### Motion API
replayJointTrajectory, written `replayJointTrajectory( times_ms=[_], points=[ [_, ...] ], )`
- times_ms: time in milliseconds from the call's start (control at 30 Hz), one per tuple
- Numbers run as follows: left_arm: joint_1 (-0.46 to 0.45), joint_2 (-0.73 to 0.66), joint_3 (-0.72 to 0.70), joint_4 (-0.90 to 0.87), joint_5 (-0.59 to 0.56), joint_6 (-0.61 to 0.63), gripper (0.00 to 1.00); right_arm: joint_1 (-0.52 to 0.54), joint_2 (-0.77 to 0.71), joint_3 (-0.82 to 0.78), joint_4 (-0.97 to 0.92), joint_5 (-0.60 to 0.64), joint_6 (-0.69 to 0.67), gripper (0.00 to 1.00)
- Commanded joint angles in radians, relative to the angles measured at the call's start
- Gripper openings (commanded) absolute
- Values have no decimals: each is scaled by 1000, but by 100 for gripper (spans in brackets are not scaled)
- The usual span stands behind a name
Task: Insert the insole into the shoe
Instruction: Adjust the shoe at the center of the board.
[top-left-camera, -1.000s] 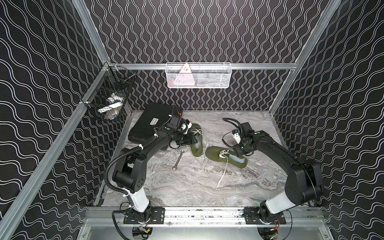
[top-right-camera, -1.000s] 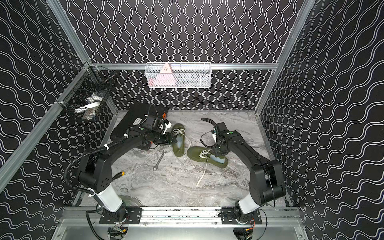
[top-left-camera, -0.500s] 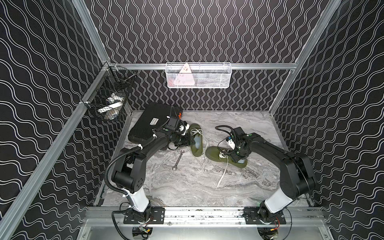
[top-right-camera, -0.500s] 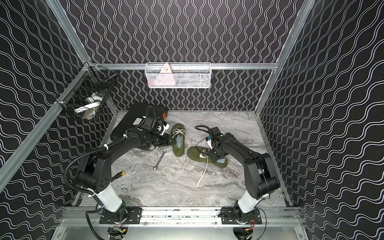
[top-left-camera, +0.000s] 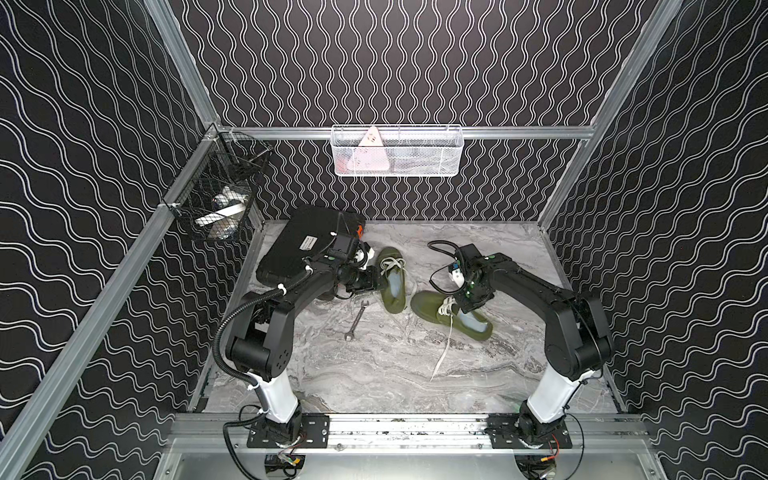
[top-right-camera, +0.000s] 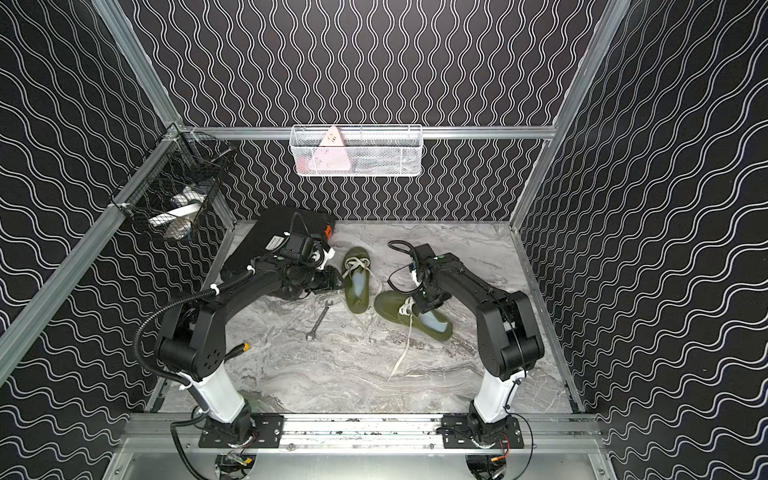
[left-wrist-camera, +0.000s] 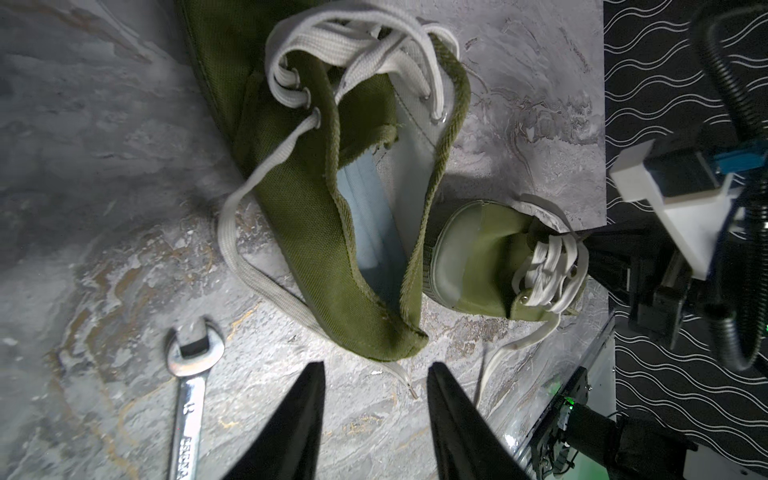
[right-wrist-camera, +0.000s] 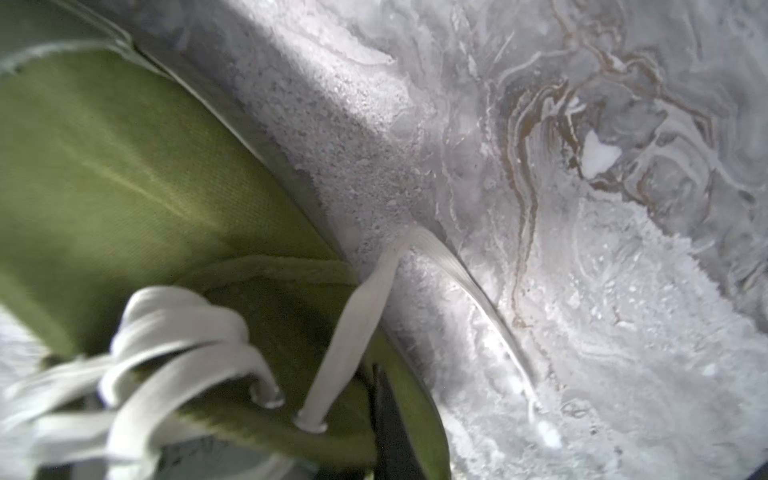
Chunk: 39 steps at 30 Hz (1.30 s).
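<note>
Left end effector (left-wrist-camera: 375, 365) open, nothing btwn the jaws. Heel of a green shoe (left-wrist-camera: 307, 216) sits just ahead of its tips, not touching. Pale-blue insole (left-wrist-camera: 370, 216) lies inside that shoe, its front hidden under tongue & laces. Wrench (left-wrist-camera: 191, 374) lies just to one side of it on the bench (left-wrist-camera: 83, 208). Right end effector (top-left-camera: 464, 308) is closed at the collar of the 2nd shoe (top-left-camera: 432, 309). Wrist view is blurred and shows only one dark finger (right-wrist-camera: 386, 415), so can't tell if fabric is pinched.
</note>
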Motion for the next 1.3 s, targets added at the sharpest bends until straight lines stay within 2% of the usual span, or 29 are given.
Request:
replayJointTrajectory(
  times_ms=[0,300,467,600,733,1033,1133,1267],
  points=[
    [2,-6,-6,23,-2,15,46,-10,-7,20,-43,-49,148,0],
    [4,-21,-9,9,0,17,46,-84,-53,-9,-64,-146,348,0],
    [5,-24,-11,13,4,9,46,-154,-87,-87,15,-227,471,0],
    [4,-34,-22,13,-5,13,46,-156,-64,-104,95,-317,579,0],
    [4,-42,-42,28,-3,2,46,-152,-11,-65,168,-369,686,0],
    [9,-60,-77,57,9,-12,46,-89,132,109,233,-347,814,0],
    [9,-71,-90,75,9,-21,47,-63,184,169,229,-327,821,0],
    [10,-71,-87,65,10,-9,47,-42,242,226,238,-364,809,0]
  ],
)
